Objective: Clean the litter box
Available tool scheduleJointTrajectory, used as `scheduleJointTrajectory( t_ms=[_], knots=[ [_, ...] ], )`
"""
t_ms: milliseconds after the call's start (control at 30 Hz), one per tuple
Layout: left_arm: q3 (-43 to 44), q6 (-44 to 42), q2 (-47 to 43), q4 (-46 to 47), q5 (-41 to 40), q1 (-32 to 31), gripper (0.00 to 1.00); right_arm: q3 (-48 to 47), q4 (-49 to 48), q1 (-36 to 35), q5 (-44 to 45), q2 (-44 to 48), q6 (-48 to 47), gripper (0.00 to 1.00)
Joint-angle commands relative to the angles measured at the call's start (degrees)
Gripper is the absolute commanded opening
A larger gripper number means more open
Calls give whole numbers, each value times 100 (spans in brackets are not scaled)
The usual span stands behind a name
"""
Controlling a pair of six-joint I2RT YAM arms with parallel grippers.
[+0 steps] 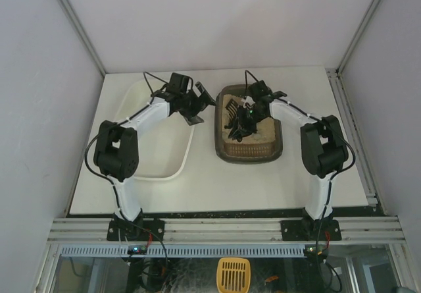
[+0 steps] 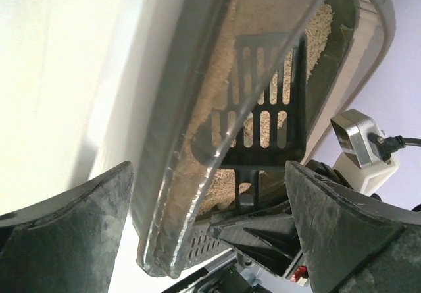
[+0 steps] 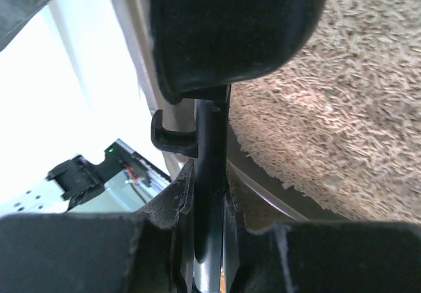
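Observation:
The litter box (image 1: 248,156), a dark tray with a thick rim and beige litter, sits right of centre. My left gripper (image 1: 200,105) is open at the box's left rim. In the left wrist view the rim (image 2: 172,194) runs between its spread fingers (image 2: 72,240), which are not closed on it. My right gripper (image 1: 242,123) is over the litter and shut on the handle of a black slotted scoop (image 1: 230,112). The handle (image 3: 210,155) is pinched between the jaws in the right wrist view. The scoop blade (image 2: 263,108) lies on the litter (image 3: 329,102).
A larger glossy white tray (image 1: 154,169) lies left of the litter box, under my left arm. Pale walls enclose the table on three sides. A yellow slotted object (image 1: 233,274) sits below the front rail.

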State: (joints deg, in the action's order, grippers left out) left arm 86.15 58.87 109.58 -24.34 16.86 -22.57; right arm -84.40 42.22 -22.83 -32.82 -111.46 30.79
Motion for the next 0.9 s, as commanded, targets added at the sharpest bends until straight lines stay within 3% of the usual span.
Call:
scheduleJointTrajectory(
  t_ms=[0,300,467,767,867],
  knots=[
    [-252,8,-354,358,261,285,100,69,-907,-8,-1261,-95,222,0],
    [-293,-572,-645,157,1,490,100,681,-1499,432,-1301,239,332,0],
    [-341,-1714,-1323,-168,-1027,229,100,1340,-1750,865,-1203,859,285,0],
    [-219,-3314,-2473,-911,-1767,235,100,1773,-1658,941,-1135,1527,195,0],
    [-215,-4016,-2947,-1186,-2352,246,100,2079,-1953,946,-1224,1763,188,0]
  ],
)
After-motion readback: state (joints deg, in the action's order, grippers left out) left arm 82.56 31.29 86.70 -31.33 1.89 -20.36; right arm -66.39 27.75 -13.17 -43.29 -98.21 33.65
